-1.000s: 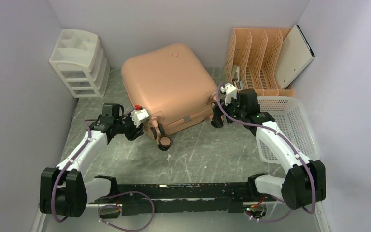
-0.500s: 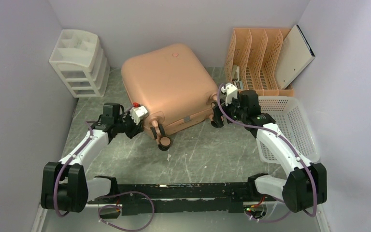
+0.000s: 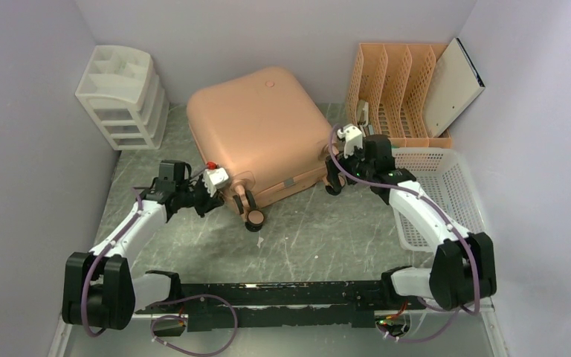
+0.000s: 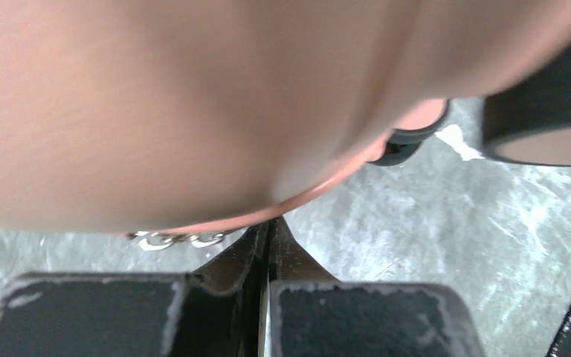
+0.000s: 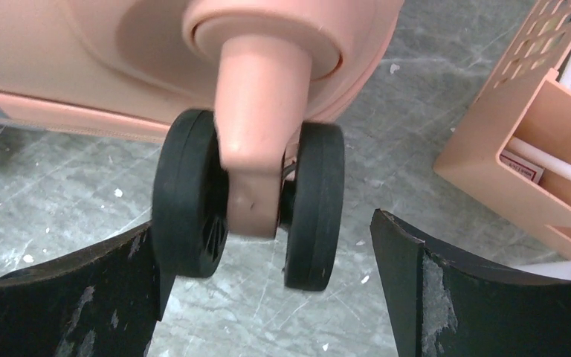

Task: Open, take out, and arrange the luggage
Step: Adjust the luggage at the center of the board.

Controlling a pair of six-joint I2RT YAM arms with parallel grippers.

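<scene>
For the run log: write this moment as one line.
suitcase: closed, lying flat | left jaws: shut at its edge | right jaws: open around a wheel

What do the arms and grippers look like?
The left arm and right arm match: white links, bulky black joints, purple cable looped alongside, white camera block at the wrist. The left gripper and right gripper have flat black fingers, scuffed whitish.

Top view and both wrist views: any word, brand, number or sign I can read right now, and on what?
No text is legible in any view.
Round logo on the salmon-pink suitcase: too small to read.
Red print on a white sheet in the orange-tan file rack: blurred, unreadable.
</scene>
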